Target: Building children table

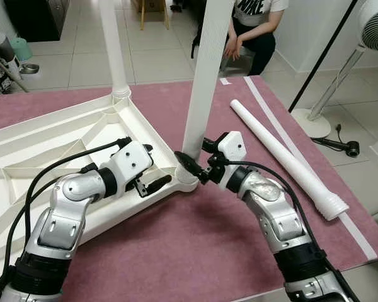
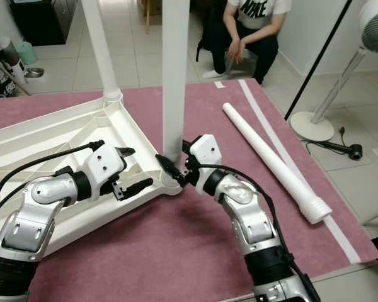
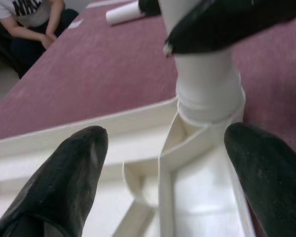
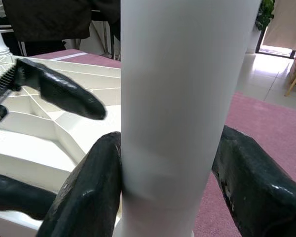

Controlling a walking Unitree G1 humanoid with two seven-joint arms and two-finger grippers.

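Right gripper (image 1: 190,168) jaws clamped on upright white leg (image 1: 205,75) at tabletop (image 1: 44,141) corner socket — smooth, stiff, light plastic, grip low. Left gripper (image 1: 152,168) jaws apart beside.

Two black fingers (image 3: 64,177) of the left gripper (image 3: 163,173) spread wide apart over the ribbed underside of the white tabletop (image 3: 197,192). Between them, a white table leg (image 3: 207,84) stands in its corner socket. Another black finger (image 3: 227,24) presses against that leg higher up. Maroon cloth (image 3: 103,74) beyond, a loose white leg (image 3: 122,12) lying on it, and a seated person (image 3: 29,24) at the far edge.
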